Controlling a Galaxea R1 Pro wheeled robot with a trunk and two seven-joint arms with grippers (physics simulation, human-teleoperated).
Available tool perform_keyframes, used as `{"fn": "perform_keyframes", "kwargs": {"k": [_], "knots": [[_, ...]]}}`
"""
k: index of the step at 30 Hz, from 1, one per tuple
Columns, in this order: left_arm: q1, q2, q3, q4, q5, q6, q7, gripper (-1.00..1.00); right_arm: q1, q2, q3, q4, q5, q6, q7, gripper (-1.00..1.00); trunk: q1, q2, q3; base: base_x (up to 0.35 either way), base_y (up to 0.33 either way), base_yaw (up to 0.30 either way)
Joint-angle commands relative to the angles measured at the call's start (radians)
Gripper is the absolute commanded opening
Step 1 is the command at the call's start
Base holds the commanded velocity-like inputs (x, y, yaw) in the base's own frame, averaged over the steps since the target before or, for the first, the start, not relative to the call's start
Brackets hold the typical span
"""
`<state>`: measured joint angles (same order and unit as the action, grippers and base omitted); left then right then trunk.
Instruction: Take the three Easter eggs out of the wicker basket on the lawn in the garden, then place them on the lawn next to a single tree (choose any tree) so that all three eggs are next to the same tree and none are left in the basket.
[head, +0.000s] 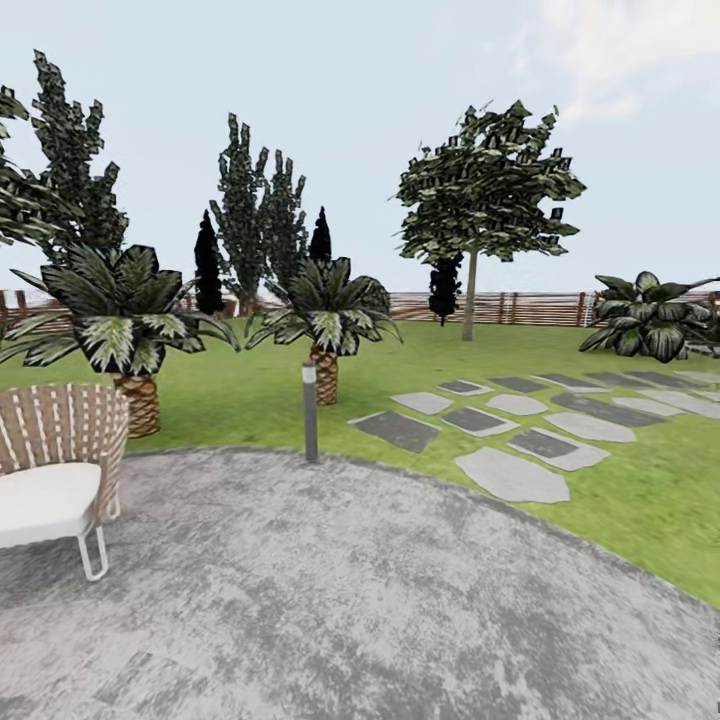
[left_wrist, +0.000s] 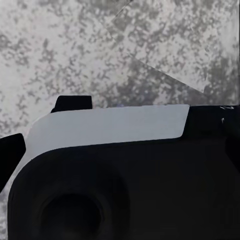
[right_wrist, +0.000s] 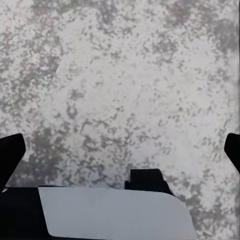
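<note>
A round patio of mottled grey paving (head: 360, 600) fills the foreground of the head view, edged by the lawn (head: 640, 500) of the fenced garden. A wicker chair (head: 55, 470) sits at the patio's left edge, a bollard lamp (head: 310, 412) at its far rim, stepping stones (head: 510, 472) beyond. The tree (head: 470, 290) stands by the slat fence (head: 520, 307). Both wrist views look down on grey paving; the right pincer (right_wrist: 122, 150) is spread wide, the left pincer's (left_wrist: 10, 155) state I cannot tell.
</note>
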<state>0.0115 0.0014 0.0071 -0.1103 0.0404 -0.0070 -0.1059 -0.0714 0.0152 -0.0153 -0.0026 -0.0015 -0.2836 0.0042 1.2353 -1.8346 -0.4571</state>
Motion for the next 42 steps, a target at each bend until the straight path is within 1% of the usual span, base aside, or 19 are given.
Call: {"fn": "perform_keyframes", "kwargs": {"k": [1,29,35,42], "knots": [[0.001,0.000,0.001,-0.002,0.004,-0.001,-0.003,1.00,-0.001,0.000,-0.002,0.001,0.000,-0.003,0.000,1.00,0.001,0.000,0.000,0.317,-0.072,-0.220],[0.001,0.000,0.001,-0.002,0.004,-0.001,-0.003,1.00,-0.001,0.000,-0.002,0.001,0.000,-0.003,0.000,1.00,0.001,0.000,0.016,0.317,-0.072,-0.234],[0.001,0.000,0.001,-0.002,0.004,-0.001,-0.003,1.00,-0.001,0.000,-0.002,0.001,0.000,-0.003,0.000,1.00,0.001,0.000,0.018,0.317,-0.072,-0.139],[0.001,0.000,0.001,-0.001,0.004,-0.001,-0.003,1.00,-0.001,0.000,-0.002,0.001,0.000,-0.003,0.000,1.00,0.001,0.000,0.019,0.317,-0.072,-0.030]]}}
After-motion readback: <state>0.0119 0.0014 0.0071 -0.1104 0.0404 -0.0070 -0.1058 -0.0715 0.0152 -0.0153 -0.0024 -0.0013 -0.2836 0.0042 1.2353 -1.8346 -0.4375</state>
